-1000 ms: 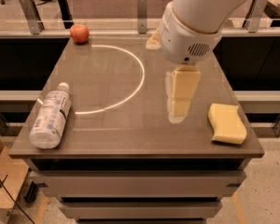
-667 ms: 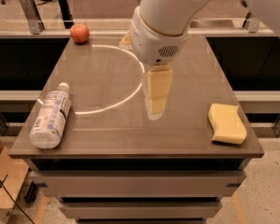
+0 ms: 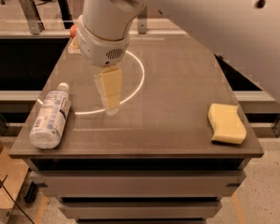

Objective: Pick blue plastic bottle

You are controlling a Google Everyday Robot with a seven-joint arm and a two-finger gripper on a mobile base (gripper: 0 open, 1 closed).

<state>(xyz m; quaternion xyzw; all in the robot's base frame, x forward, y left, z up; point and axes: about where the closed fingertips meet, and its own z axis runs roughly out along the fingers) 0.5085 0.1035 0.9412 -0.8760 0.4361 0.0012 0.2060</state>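
The blue plastic bottle (image 3: 50,118) lies on its side at the front left of the brown table (image 3: 177,92), white cap pointing away from me, pale label with dark print facing up. My gripper (image 3: 110,91) hangs from the big white arm above the table's left-middle, over the white circle's lower arc. It is to the right of the bottle and apart from it, holding nothing that I can see.
A yellow sponge (image 3: 226,123) lies near the front right edge. A red apple (image 3: 73,30) at the back left is mostly hidden behind the arm. A white circle (image 3: 139,80) is marked on the table. Metal rails run behind the table.
My arm and gripper have moved left across the table, from near the sponge side toward the bottle. The arm now covers most of the apple. Bottle and sponge have not moved.
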